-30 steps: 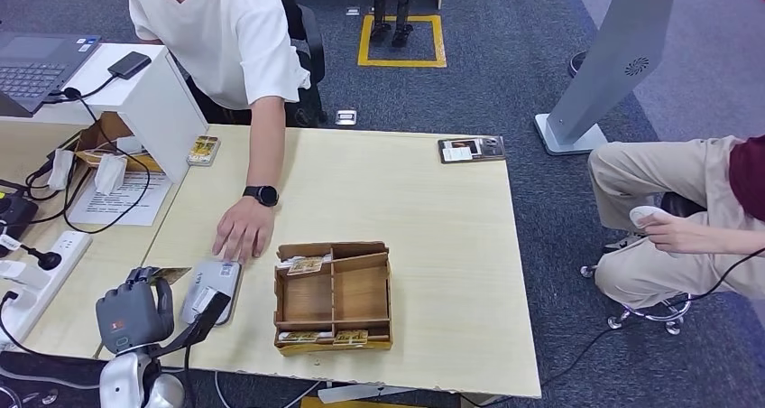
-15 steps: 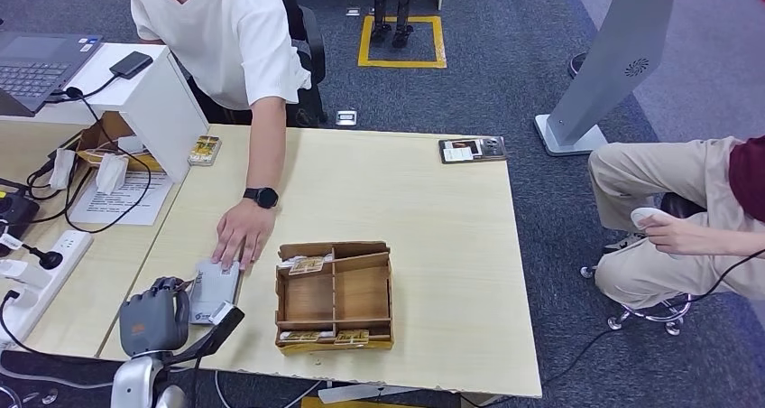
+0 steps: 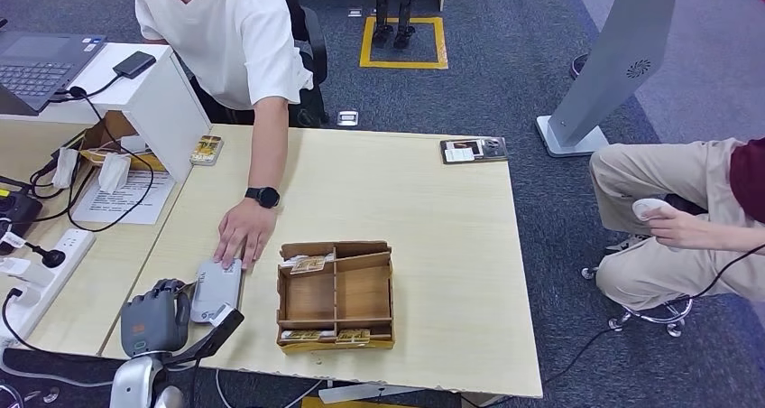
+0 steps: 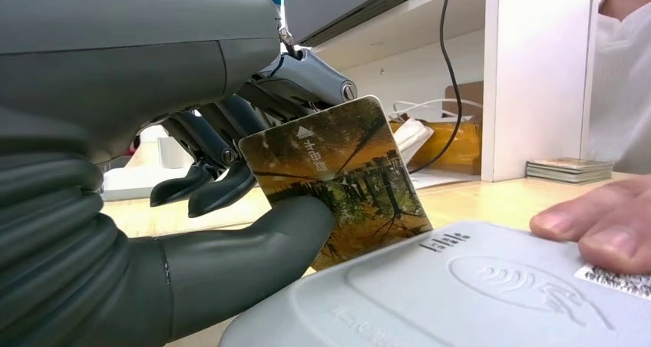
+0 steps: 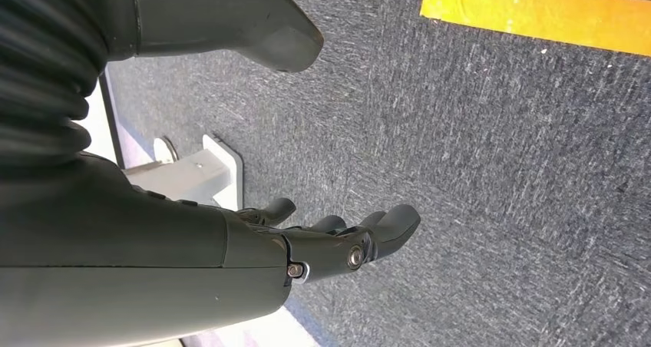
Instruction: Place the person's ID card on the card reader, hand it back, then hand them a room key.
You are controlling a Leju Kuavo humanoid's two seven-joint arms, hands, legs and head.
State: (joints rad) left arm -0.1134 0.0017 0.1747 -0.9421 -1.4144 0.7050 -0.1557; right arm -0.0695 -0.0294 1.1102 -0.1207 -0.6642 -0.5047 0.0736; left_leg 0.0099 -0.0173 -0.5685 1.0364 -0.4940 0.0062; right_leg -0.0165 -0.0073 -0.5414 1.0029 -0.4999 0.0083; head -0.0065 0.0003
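Note:
My left hand [image 3: 155, 317] sits at the table's near left edge, beside the grey card reader [image 3: 216, 290]. It pinches the ID card [image 4: 342, 180], a card with an autumn forest picture, between thumb and fingers. The card's lower edge sits just at the reader's [image 4: 468, 293] near rim. A person's hand [image 3: 242, 235] rests on the reader's far end, fingertips [image 4: 603, 226] on its top. The wooden organizer [image 3: 335, 294] with room key cards in its slots stands right of the reader. My right hand [image 5: 338, 243] hangs over the carpet, fingers apart, holding nothing.
A white stand [image 3: 162, 101], cables and a power strip [image 3: 36, 273] crowd the left desk. A card stack [image 3: 206, 149] lies by the stand and a phone at the table's far right. A seated person [image 3: 686, 209] is to the right.
My left hand has carried the card rightward and closer to the reader, from beside it to its near edge. The person's hand stays on the reader.

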